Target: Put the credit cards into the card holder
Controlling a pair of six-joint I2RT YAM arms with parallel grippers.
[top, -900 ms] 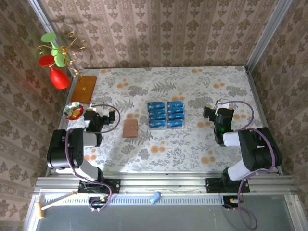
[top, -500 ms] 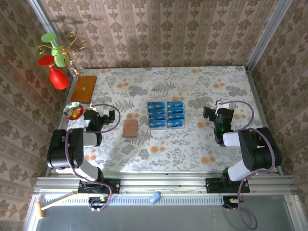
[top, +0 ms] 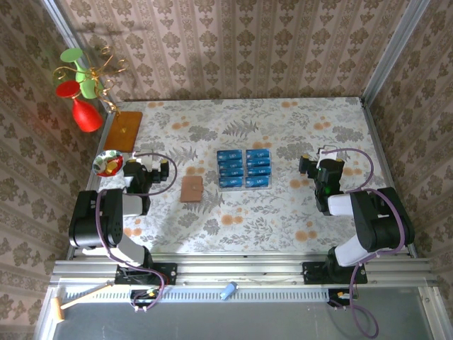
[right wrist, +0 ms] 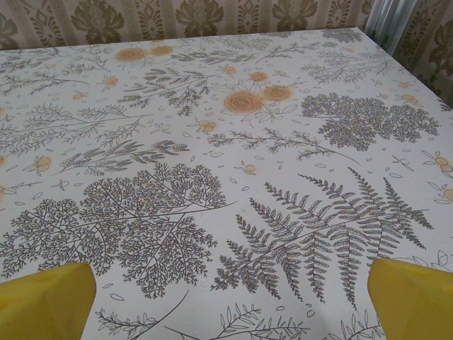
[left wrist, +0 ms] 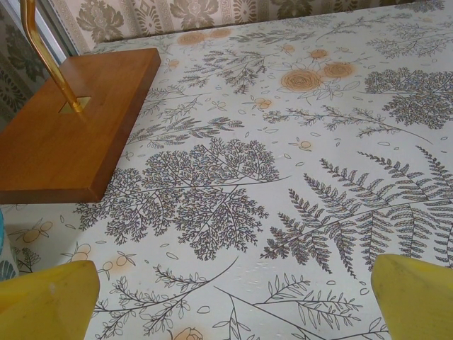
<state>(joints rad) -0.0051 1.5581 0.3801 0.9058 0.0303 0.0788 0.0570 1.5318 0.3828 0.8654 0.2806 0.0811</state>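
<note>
The left fingers [left wrist: 46,301] and right fingers [right wrist: 42,297] are spread fully wide and hold nothing, low over the table [top: 283,219]. The credit cards [top: 245,168] lie in two columns at table centre. The card holder [top: 191,189] lies just left of them, not touching.

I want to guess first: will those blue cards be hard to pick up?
Probably tricky. The blue cards sit in a clear plastic rack and look thin, with little edge to catch. Being small, they are likely light and may slide when pushed. They sit packed in two columns, so nudging one could shift its neighbours.
</note>
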